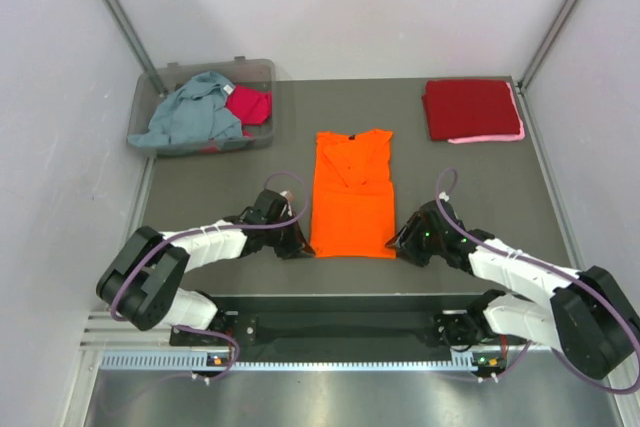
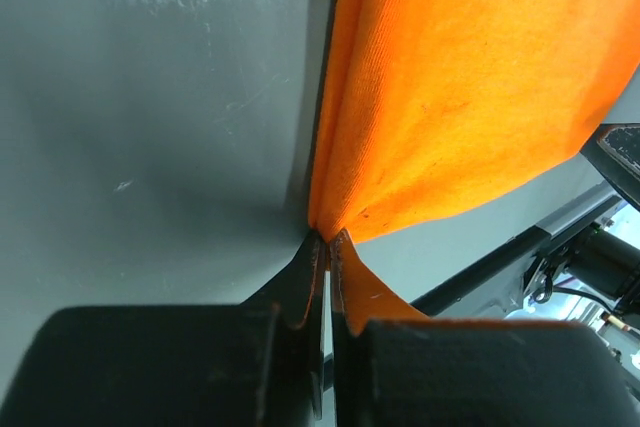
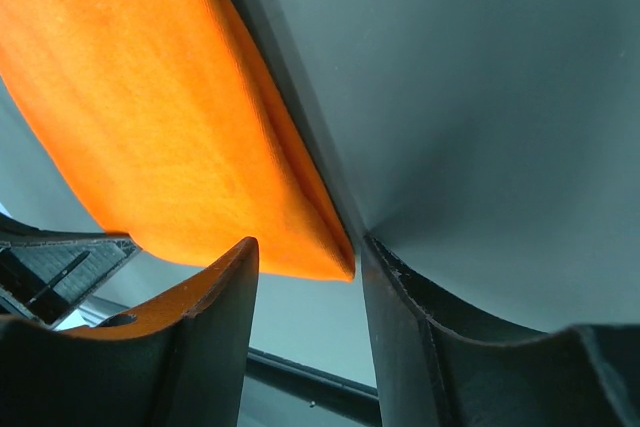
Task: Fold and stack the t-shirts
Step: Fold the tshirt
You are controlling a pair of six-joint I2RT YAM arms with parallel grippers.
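Left tool [image 2: 328,239] pinches the orange t-shirt [image 1: 351,197] hem; right tool [image 3: 308,247], parted, straddles its other corner.

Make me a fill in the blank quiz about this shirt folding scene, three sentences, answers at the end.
The left tool is ___ on a near corner of the orange shirt. The right tool stands ___ around that shirt's other near corner. The dark red shirt lies folded at the far ___ corner of the table.
Missing words: shut, open, right.
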